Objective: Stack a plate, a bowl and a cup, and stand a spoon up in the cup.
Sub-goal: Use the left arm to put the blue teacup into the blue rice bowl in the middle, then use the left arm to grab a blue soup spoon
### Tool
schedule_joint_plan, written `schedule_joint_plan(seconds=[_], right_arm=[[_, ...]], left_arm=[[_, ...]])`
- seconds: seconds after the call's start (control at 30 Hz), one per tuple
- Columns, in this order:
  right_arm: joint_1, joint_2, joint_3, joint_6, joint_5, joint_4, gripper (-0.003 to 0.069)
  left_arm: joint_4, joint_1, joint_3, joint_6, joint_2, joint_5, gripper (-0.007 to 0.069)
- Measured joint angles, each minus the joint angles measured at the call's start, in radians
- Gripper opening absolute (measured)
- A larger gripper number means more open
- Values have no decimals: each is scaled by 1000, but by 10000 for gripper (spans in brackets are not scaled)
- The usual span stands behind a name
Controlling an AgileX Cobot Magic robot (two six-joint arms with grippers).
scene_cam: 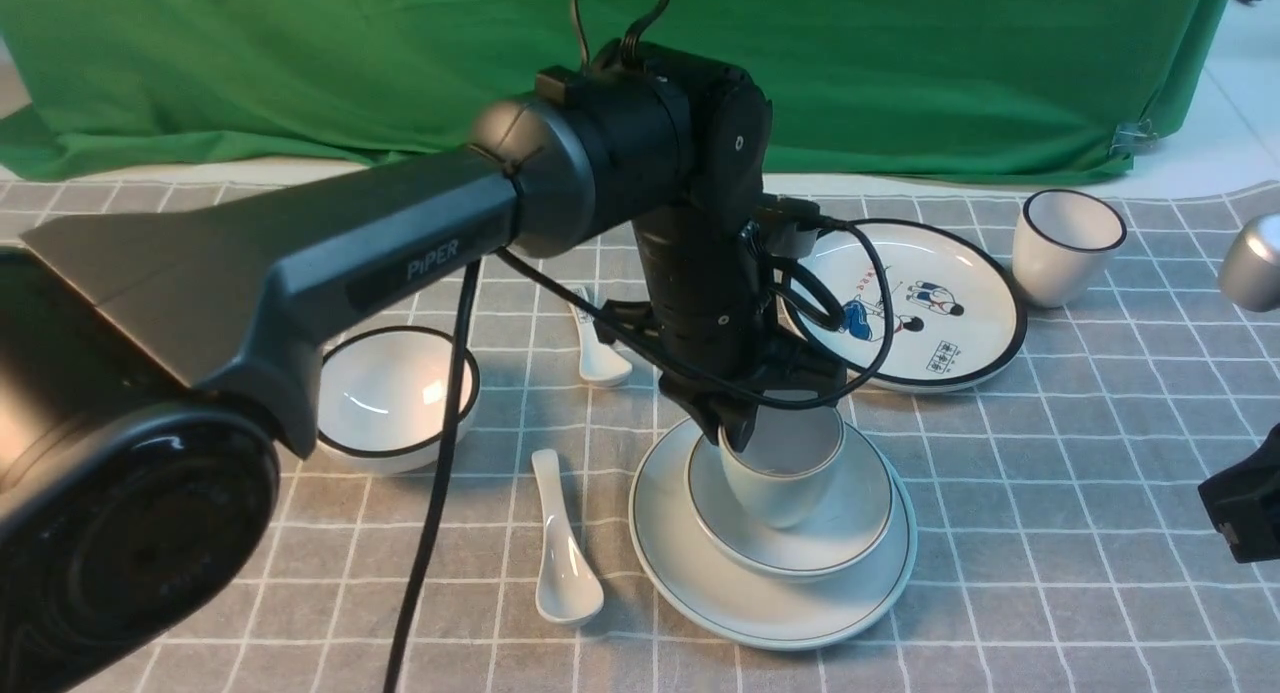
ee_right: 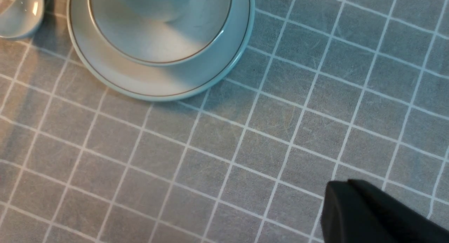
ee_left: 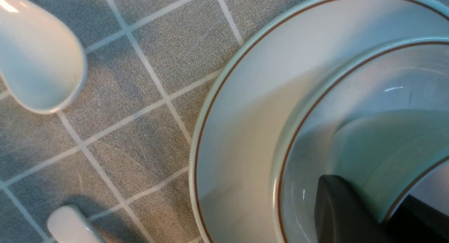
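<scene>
My left jaws are clamped on the wall of the cup point(scene_cam: 782, 478): in the left wrist view one dark finger point(ee_left: 345, 215) lies against the outside of the wall and the other sits inside the rim, with the wall between them. The left gripper point(scene_cam: 752, 436) comes down on the cup's left rim from above, my left arm reaching across the front view. The cup is upright in the bowl point(scene_cam: 860, 513), and the bowl sits centred on the plate point(scene_cam: 685, 568), so the three form one stack on the checked cloth point(scene_cam: 1050, 573). The spoon point(scene_cam: 560, 563) lies flat on the cloth just left of the plate, apart from it, its scoop toward me and its handle pointing away. Behind it lies a small spoon point(scene_cam: 598, 351), and to the left a black-rimmed bowl point(scene_cam: 395, 398). Behind the stack and to its right is a picture plate point(scene_cam: 915, 313), with a black-rimmed cup point(scene_cam: 1065, 245) beside its far right edge. My right gripper point(scene_cam: 1243, 505) hangs over bare cloth to the right of the stack, well apart from it. The right wrist view shows only one of its fingers point(ee_right: 364, 215), but my right jaws are together.
</scene>
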Motion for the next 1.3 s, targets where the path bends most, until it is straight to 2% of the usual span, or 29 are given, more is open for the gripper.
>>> schedule_joint_plan(seconds=[0.23, 0.33, 0.43, 0.47, 0.53, 0.57, 0.67, 0.73, 0.83, 1.03, 1.13, 1.23, 1.3], right_arm=[[0, 0, 0, 0, 0, 0, 20], [0, 0, 0, 0, 0, 0, 20], [0, 0, 0, 0, -3, 0, 20], [0, 0, 0, 0, -4, 0, 20], [0, 0, 0, 0, -8, 0, 20], [0, 0, 0, 0, -11, 0, 20], [0, 0, 0, 0, -19, 0, 20], [0, 0, 0, 0, -22, 0, 20], [0, 0, 0, 0, -23, 0, 24], [0, 0, 0, 0, -28, 0, 27], [0, 0, 0, 0, -29, 0, 31], [0, 0, 0, 0, -34, 0, 32], [0, 0, 0, 0, -34, 0, 32]], left_arm=[[-15, 0, 0, 0, 17, -1, 145], [-13, 0, -21, 0, 14, 13, 253], [24, 0, -97, 0, -16, 51, 407], [47, 0, -113, 0, -38, 51, 430], [92, 2, -118, -7, -89, 52, 414], [100, 11, -102, -16, -126, 53, 367], [88, 76, 27, -50, -246, 50, 142], [80, 121, 130, -78, -298, 52, 64], [79, 178, 321, -125, -350, 5, 15], [52, 176, 422, -192, -330, -87, 15], [49, 175, 428, -207, -284, -103, 53], [61, 175, 428, -213, -230, -127, 145], [66, 175, 428, -213, -195, -152, 264]])
